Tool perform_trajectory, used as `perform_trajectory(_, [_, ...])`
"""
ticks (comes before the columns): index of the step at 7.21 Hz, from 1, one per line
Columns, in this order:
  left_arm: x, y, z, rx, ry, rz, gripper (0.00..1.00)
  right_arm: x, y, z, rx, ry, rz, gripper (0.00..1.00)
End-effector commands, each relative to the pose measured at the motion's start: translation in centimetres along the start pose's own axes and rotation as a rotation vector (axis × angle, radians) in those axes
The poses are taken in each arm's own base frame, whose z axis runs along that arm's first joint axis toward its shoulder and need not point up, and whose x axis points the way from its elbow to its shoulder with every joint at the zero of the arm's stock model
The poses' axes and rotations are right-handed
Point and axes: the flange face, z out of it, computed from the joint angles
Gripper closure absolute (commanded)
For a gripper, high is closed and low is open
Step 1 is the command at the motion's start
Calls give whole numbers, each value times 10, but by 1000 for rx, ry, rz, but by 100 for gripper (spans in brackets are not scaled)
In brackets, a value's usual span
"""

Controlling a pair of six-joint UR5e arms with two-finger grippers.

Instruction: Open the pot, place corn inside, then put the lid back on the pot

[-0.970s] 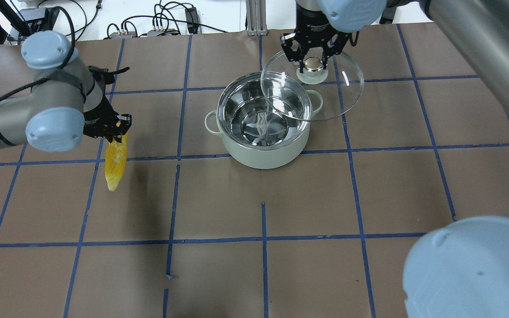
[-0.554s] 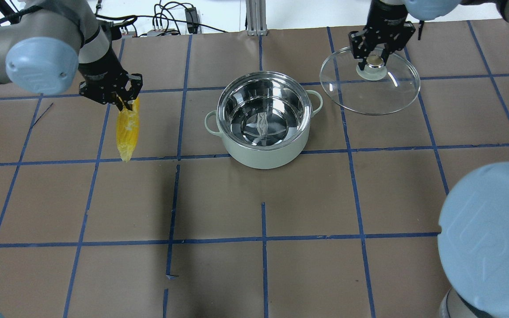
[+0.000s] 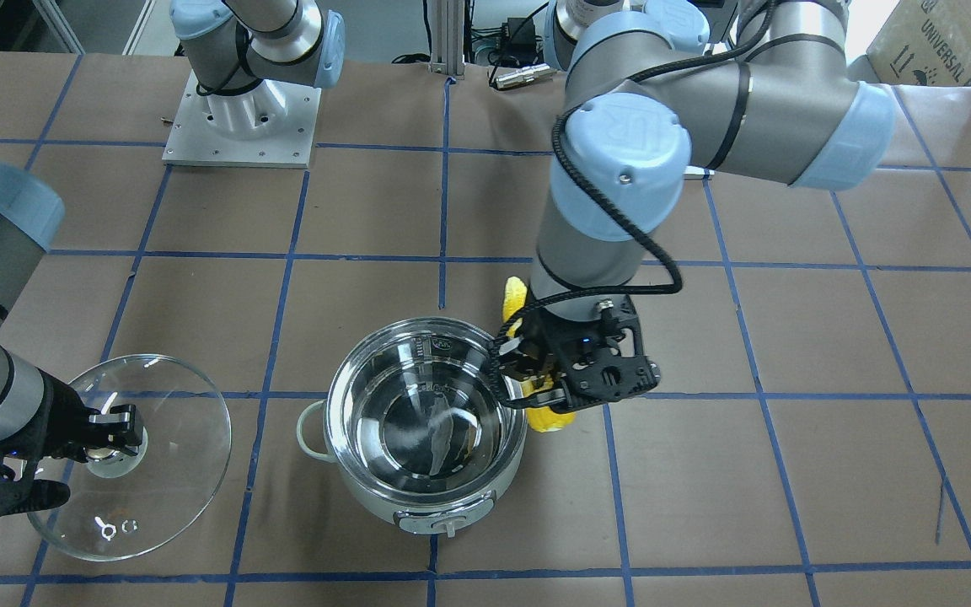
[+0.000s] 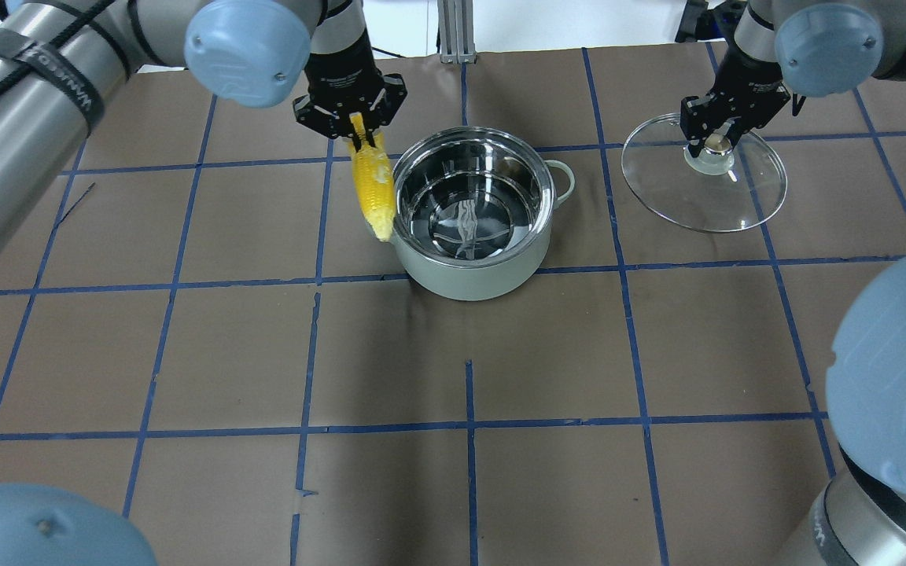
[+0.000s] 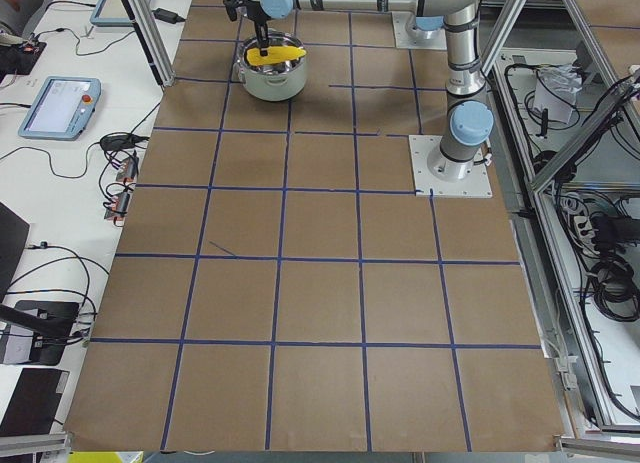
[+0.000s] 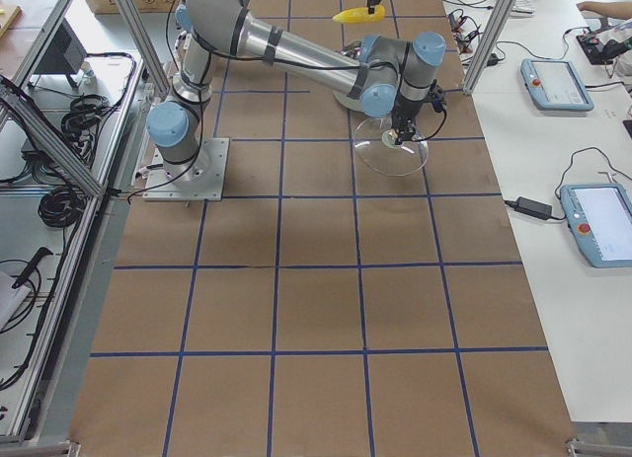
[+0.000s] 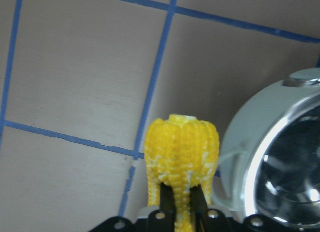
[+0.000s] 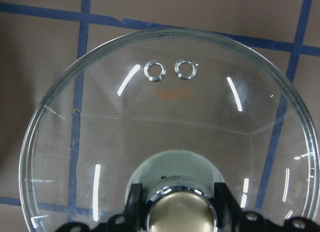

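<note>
The pale mint pot (image 4: 469,275) stands open at the table's middle, its steel inside empty. My left gripper (image 4: 356,124) is shut on the thick end of the yellow corn (image 4: 372,189), which is held level just outside the pot's left rim. The left wrist view shows the corn (image 7: 182,147) beside the pot (image 7: 245,142). My right gripper (image 4: 710,143) is shut on the knob of the clear glass lid (image 4: 705,200), held to the pot's right. The front view shows the lid (image 3: 165,438), tilted, and the corn (image 3: 516,295) behind the left gripper (image 3: 536,384).
Brown paper with blue tape grid lines (image 4: 469,428) covers the table. Cables and boxes (image 4: 296,47) lie along the far edge. My right arm's base plate (image 3: 237,126) sits at the robot's side of the table.
My left gripper carried the corn to the right, up to the pot's left rim. My right gripper moved the lid farther right, away from the pot.
</note>
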Motion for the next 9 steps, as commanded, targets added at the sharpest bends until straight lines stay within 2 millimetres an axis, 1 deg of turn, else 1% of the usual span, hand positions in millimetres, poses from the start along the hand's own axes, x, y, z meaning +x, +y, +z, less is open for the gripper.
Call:
perform_trajectory(1, [51, 13, 16, -12, 24, -4, 99, 2, 8, 7, -1, -1, 7, 93])
perform_trajectory(2, [59, 16, 24, -19, 18, -2, 99, 2, 8, 8, -2, -6, 9, 93])
perform_trajectory(3, [64, 14, 34, -23, 17, -43, 99, 2, 10, 9, -4, -10, 12, 93])
perform_trajectory(5, [73, -1, 58, -9, 24, -48, 99, 1, 10, 8, -2, -11, 11, 92])
perform_trajectory(6, [79, -6, 62, -9, 27, -53, 99, 1, 9, 4, 5, -9, 11, 92])
perform_trajectory(7, [81, -9, 63, -8, 30, -54, 96, 0, 7, 3, 8, -8, 7, 92])
perform_trajectory(8, [84, -7, 67, -12, 25, -48, 35, 2, 6, 0, 14, -6, 4, 92])
perform_trajectory(9, [88, -2, 66, -12, 27, -42, 0, 2, 5, -2, 17, -5, 4, 92])
